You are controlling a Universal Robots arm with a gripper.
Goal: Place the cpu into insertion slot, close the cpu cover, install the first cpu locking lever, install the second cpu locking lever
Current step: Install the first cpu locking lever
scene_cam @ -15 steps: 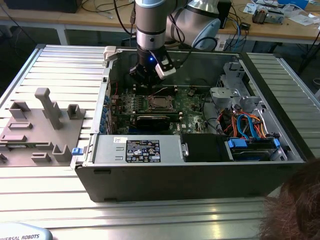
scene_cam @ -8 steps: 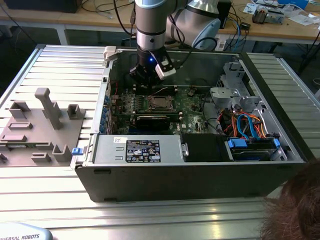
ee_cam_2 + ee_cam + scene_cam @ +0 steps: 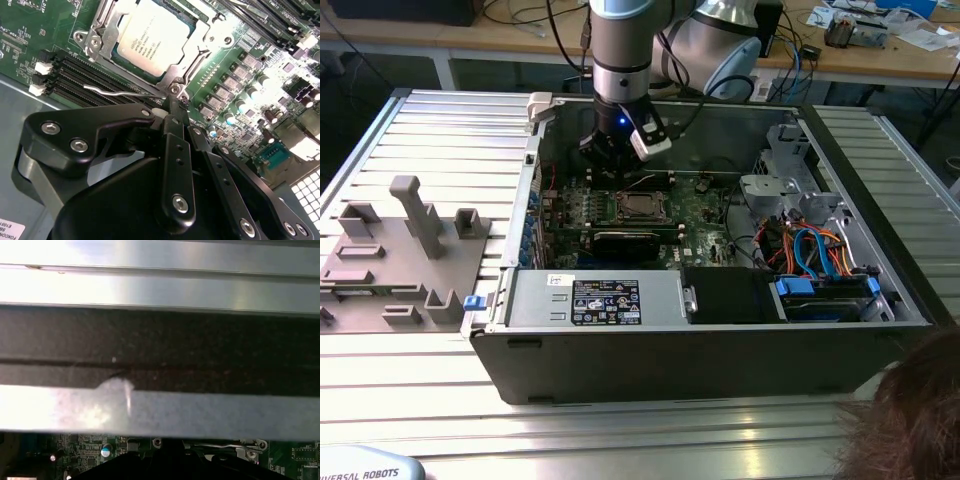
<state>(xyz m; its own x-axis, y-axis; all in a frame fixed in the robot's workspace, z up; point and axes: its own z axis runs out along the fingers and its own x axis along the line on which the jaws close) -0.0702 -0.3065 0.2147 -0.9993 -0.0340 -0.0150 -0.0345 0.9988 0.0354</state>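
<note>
The cpu (image 3: 155, 37) lies flat in the insertion slot (image 3: 640, 207) on the green motherboard, silvery top face up. The cpu cover (image 3: 200, 42) is down around it, with the chip showing through its square window. A thin silvery locking lever (image 3: 120, 92) runs along the socket's edge, between the socket and the black memory slots, and stands slightly raised. My gripper (image 3: 172, 104) is shut with its black fingertips right at that lever, near the socket's corner screw; nothing shows between them. In the exterior view the gripper (image 3: 610, 152) hangs inside the case just behind the socket.
The black computer case (image 3: 720, 360) lies open on a ribbed metal table. A long black card (image 3: 625, 240), a labelled power supply (image 3: 605, 300) and a drive bay with blue cables (image 3: 820, 275) surround the board. A grey parts fixture (image 3: 400, 250) sits on the exterior view's left. A person's hair (image 3: 910, 420) is at the lower right.
</note>
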